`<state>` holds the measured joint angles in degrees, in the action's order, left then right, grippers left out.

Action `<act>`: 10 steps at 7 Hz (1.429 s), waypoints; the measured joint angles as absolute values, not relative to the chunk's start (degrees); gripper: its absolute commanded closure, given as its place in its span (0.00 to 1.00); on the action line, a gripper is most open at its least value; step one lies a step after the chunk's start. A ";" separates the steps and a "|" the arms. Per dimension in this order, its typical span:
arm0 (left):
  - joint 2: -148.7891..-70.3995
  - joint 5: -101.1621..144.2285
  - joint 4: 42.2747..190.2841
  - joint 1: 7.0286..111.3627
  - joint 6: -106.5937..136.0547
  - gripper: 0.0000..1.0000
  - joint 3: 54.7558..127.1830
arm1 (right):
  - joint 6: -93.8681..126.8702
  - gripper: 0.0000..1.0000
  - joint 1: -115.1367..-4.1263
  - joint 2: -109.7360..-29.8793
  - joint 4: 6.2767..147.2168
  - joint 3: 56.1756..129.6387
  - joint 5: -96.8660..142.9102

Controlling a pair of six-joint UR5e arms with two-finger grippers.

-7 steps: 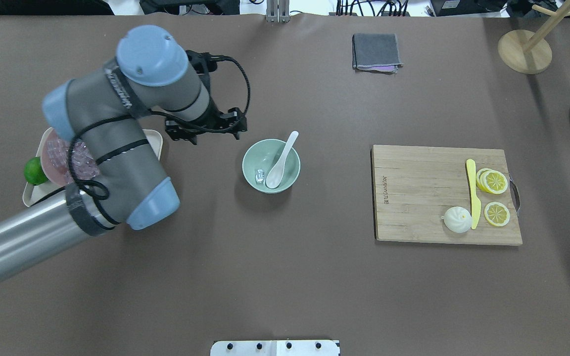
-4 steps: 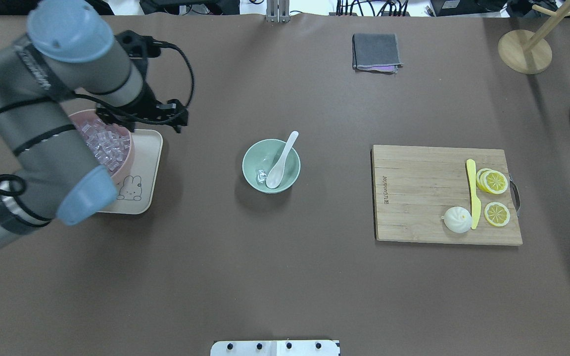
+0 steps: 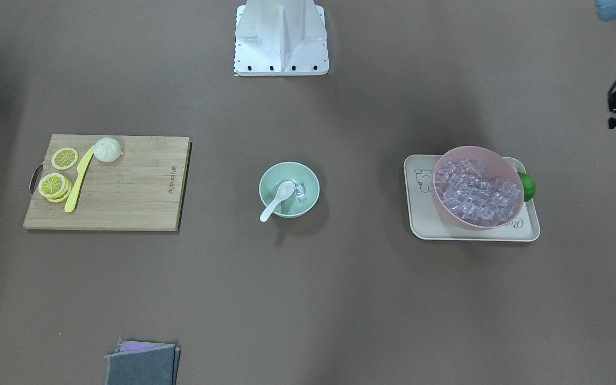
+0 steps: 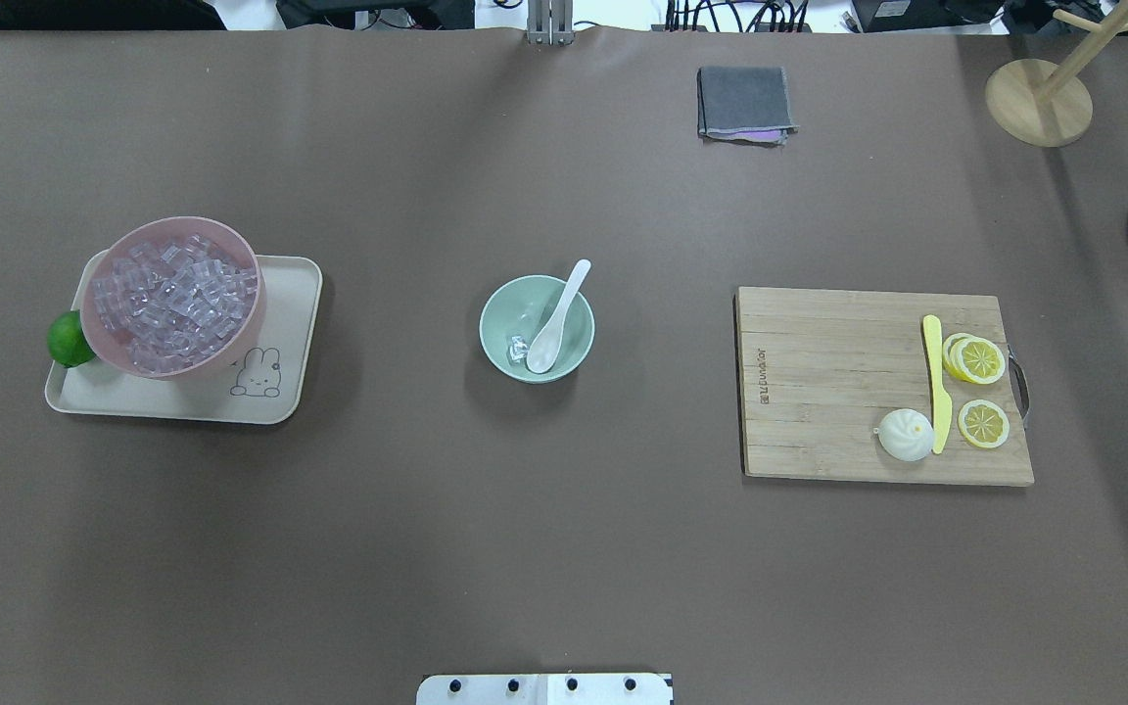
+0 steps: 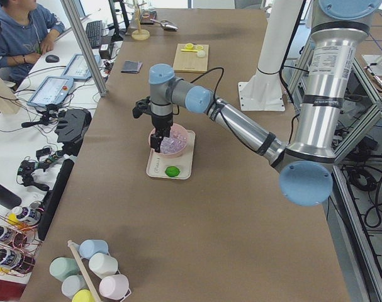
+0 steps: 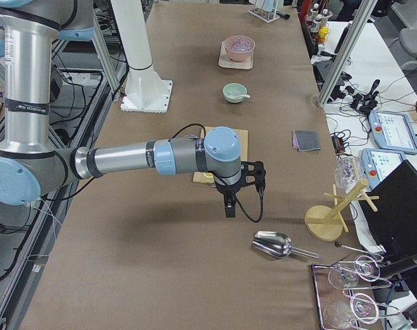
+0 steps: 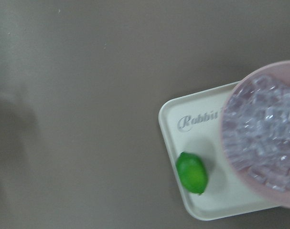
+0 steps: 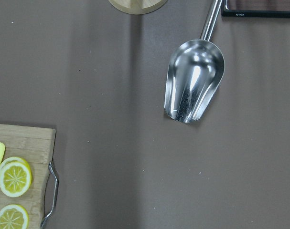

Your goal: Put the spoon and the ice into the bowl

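Observation:
The pale mint-green bowl (image 4: 537, 328) stands mid-table and also shows in the front-facing view (image 3: 289, 190). The white spoon (image 4: 554, 315) lies in it, scoop down, with its handle over the far rim. One clear ice cube (image 4: 517, 346) lies in the bowl beside the scoop. Neither arm shows in the overhead view. My left gripper (image 5: 155, 145) hangs above the pink bowl's edge in the exterior left view; it is open. My right gripper (image 6: 229, 206) hangs over the table near a metal scoop; I cannot tell its state.
A pink bowl (image 4: 175, 294) full of ice cubes stands on a cream tray (image 4: 280, 323) with a lime (image 4: 68, 338) at the left. A cutting board (image 4: 819, 382) holds lemon slices, a yellow knife and a bun. A grey cloth (image 4: 743, 103) and a metal scoop (image 8: 195, 86) lie further off.
My left arm has swung from beside the mint bowl leftward over the tray and out of the overhead view. The bowl, spoon and ice cube have not moved.

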<state>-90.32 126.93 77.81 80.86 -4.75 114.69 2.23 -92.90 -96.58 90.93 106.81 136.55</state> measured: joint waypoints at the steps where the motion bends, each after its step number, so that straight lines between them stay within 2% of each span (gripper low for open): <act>1: -86.76 128.05 77.92 83.81 -9.13 0.02 114.24 | 0.90 0.00 -92.90 -96.67 91.09 106.56 136.33; 3: -83.44 128.69 78.40 85.61 -11.41 0.02 113.51 | -0.97 0.00 -92.85 -96.68 91.21 106.33 135.94; 7: -82.97 135.80 78.39 87.74 -11.22 0.02 108.91 | -1.27 0.00 -92.22 -96.20 91.15 106.48 135.81; 10: -82.98 138.50 78.12 89.30 -11.26 0.02 108.52 | -1.17 0.00 -91.88 -96.07 91.14 106.52 136.14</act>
